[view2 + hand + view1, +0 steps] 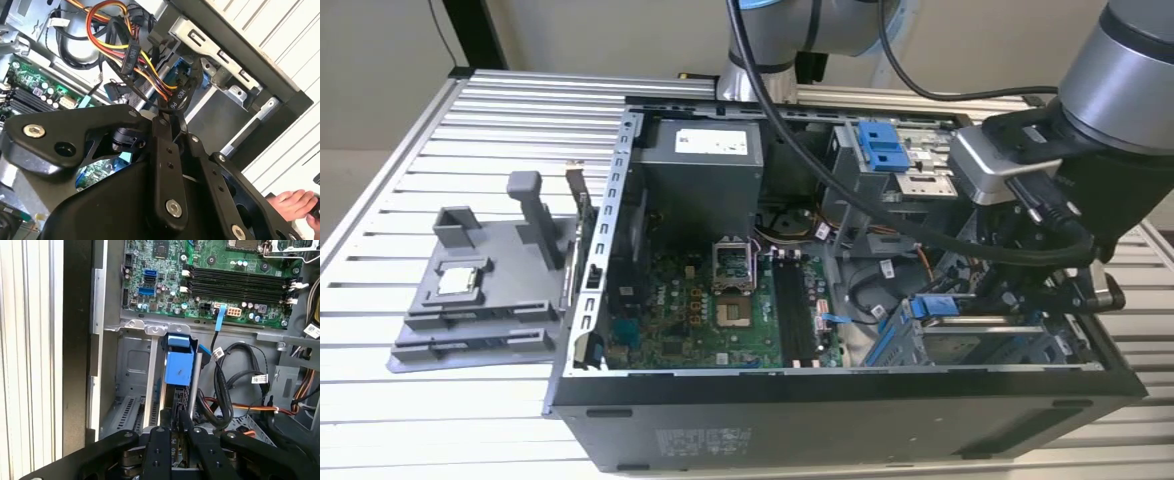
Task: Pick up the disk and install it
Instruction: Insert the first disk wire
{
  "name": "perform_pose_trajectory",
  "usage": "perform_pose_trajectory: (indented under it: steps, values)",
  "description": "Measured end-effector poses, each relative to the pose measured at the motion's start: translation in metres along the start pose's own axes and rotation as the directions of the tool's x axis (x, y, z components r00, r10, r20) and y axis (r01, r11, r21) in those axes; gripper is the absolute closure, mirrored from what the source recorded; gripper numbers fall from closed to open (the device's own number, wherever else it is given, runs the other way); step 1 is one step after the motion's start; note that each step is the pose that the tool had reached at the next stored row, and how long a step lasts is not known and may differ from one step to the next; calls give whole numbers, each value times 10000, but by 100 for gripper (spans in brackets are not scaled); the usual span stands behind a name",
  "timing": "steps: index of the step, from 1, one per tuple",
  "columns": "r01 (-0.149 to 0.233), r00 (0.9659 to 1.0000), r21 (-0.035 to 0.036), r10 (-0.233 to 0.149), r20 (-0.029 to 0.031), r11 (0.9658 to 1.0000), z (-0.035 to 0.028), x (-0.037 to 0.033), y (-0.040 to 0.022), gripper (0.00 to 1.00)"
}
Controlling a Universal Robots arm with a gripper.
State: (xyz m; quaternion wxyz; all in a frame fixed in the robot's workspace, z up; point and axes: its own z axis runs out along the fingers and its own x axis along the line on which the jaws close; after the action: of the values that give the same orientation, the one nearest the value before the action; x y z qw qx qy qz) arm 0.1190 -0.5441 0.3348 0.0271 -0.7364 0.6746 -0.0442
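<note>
The computer case (854, 420) is set on the worktop (494, 110), with a fixture (480, 300) placed to the exterior view's left of it. Inside the case, the motherboard (707, 300) is flanked on the exterior view's right by the drive cage (987, 350), where the disk (179, 367) is seated, close by the gripper (179, 417).
</note>
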Motion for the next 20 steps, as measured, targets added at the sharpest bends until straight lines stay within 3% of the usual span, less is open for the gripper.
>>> perform_pose_trajectory:
  steps: [3, 6, 20]
  values:
    - [4, 10000, 46, -4, -49, 10000, 4, -39, 2, 100]
    - [12, 9999, 50, -11, -128, 10000, 11, -46, 5, 100]
    - [-12, 9999, 47, 13, -144, 10000, -23, -48, 23, 100]
